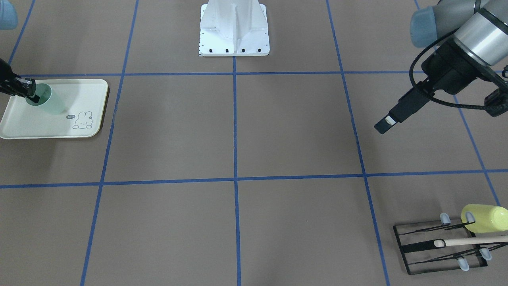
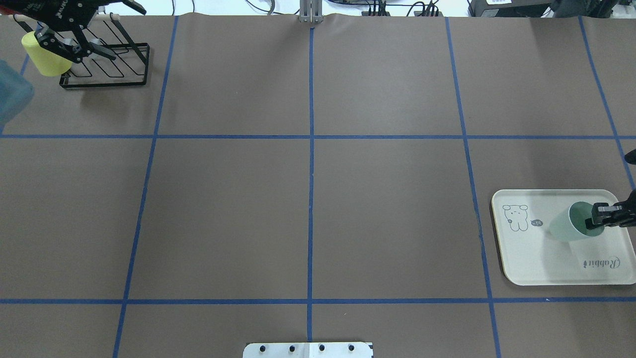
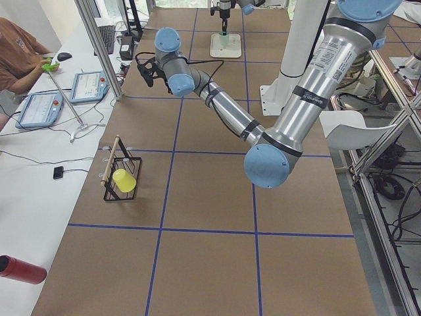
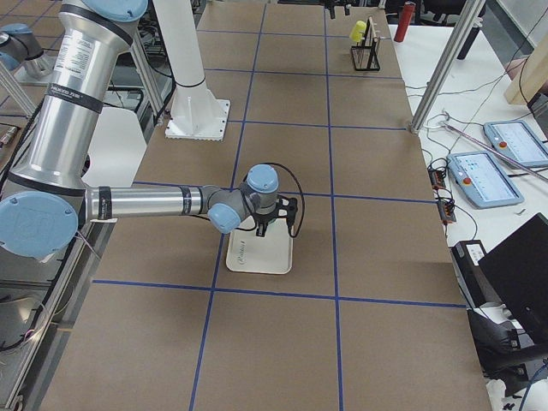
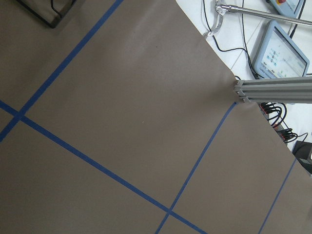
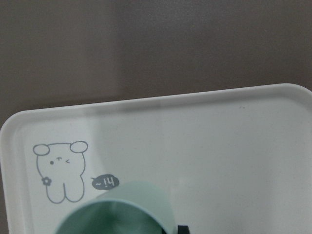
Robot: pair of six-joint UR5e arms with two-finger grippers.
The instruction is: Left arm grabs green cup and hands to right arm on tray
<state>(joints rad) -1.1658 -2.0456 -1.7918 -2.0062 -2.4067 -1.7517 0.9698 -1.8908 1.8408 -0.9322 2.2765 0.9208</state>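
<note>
Green cup (image 6: 124, 209) rim sits at the bottom edge of the right wrist view, with the tray (image 6: 209, 146) and its rabbit drawing (image 6: 61, 170) beyond.

Obs: right gripper (image 2: 595, 221) is clamped on the cup's rim, one finger inside the mouth and one outside. The cup is over the tray, beside the rabbit. Cannot tell whether its base touches the tray surface. Left gripper (image 1: 384, 127) hangs well apart, near the wire rack (image 2: 124, 74) that carries the yellow-green cup (image 2: 44, 59). Its jaws look apart in the overhead view and hold nothing.

Judgement: hand-over looks done; what remains is set-down and release.

Risks:
- Rim pinch on a light, smooth tumbler. If the jaws part while the base is off the tray, it could drop, tip or roll.
- The inner finger may drag the wall as it lifts out and topple the cup.
- Pressing down too far could shift the tray on the table.
- Cup may be slightly tilted in the grip; a release then would leave it rocking.
</note>
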